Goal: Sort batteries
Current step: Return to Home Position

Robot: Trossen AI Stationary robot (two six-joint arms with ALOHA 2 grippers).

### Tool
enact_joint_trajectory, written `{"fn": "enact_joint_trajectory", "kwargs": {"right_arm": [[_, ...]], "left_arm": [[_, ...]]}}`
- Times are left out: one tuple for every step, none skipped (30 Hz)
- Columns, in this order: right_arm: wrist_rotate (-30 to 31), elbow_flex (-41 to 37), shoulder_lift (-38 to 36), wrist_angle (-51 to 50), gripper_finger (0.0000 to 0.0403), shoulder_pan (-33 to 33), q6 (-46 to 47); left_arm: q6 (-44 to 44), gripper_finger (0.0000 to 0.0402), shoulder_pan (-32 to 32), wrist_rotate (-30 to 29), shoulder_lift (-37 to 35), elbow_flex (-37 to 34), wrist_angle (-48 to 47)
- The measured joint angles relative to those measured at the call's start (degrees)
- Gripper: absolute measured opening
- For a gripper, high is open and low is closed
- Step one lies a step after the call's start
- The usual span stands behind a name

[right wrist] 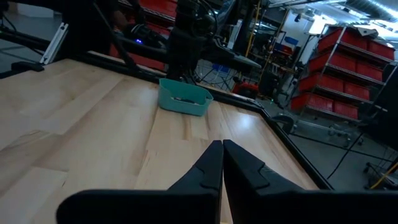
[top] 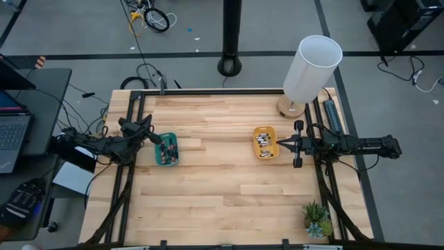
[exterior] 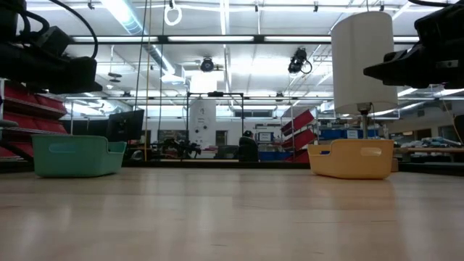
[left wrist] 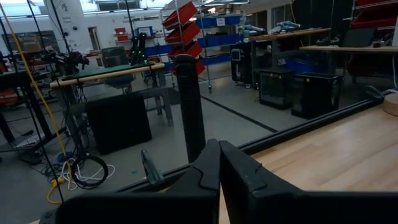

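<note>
Several small batteries [top: 263, 143] lie in a yellow tray [top: 266, 131] right of the table's middle. More batteries [top: 168, 148] lie in a green tray [top: 166, 161] on the left. My left gripper [top: 151, 130] is shut and empty, above the table just left of and beyond the green tray; it points toward the far edge [left wrist: 219, 155]. My right gripper [top: 280, 145] is shut and empty at the yellow tray's right side; it points across the table at the green tray [right wrist: 185, 98]. Both trays stand on the tabletop in the low view, the green tray [exterior: 76, 156] and the yellow tray [exterior: 351, 158].
A tall white lamp [top: 311, 69] on a wooden base stands at the far right corner, just beyond the yellow tray. A small potted plant [top: 318, 219] stands at the near right corner. A dark post [top: 230, 35] rises behind the far edge. Bare wood lies between the trays and toward the near edge.
</note>
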Motion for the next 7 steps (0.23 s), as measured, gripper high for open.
{"fn": "enact_joint_trajectory", "kwargs": {"right_arm": [[0.0,0.0,0.0,-0.01,0.0021,-0.01,0.0],[0.0,0.0,0.0,-0.01,0.002,-0.01,0.01],[0.0,0.0,0.0,0.0,0.002,0.0,-0.01],[0.0,0.0,0.0,0.0,0.0019,-0.02,0.01],[0.0,0.0,0.0,0.01,0.0019,-0.02,-0.01],[0.0,0.0,0.0,0.01,0.0019,-0.01,-0.01],[0.0,0.0,0.0,0.0,0.0019,0.0,0.0]], "left_arm": [[0.0,0.0015,0.0,0.0,0.0,0.0,0.0],[0.0,0.0015,0.0,0.0,0.0,0.0,0.0],[-0.01,0.0015,0.0,0.0,0.0,0.0,0.0],[0.01,0.0015,0.0,0.0,0.0,0.0,0.0],[0.01,0.0015,-0.02,0.0,0.0,0.0,0.0],[0.01,0.0015,0.0,0.0,0.0,0.0,0.0],[-0.01,0.0015,0.0,0.0,0.0,0.0,0.0]]}}
